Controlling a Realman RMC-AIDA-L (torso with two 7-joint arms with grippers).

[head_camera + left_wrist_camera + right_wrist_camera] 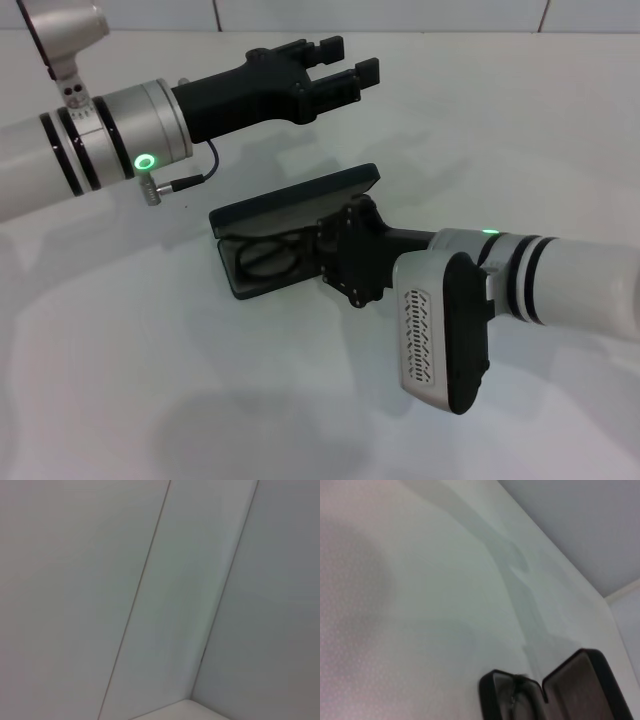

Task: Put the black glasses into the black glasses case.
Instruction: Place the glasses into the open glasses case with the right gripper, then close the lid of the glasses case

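1. The black glasses case lies open on the white bench, its lid raised and tilted back on the side away from the robot. The right wrist view shows the same case with its grey lining.
2. The black glasses lie inside the case's lower tray, the frame and one rounded lens visible near the tray's left end (the rest is hidden behind the right arm's wrist).
3. The right gripper reaches into the open case from the case's right side, low over the tray. Its fingertips are covered by its own black wrist body, so I cannot tell whether it is released or clenched.
4. The left gripper hangs above the bench beyond the case's lid, well apart from it. Its two black fingers stand separated with a clear gap between them, grasping nothing.
5. The left wrist view shows only pale wall panels meeting at a corner.
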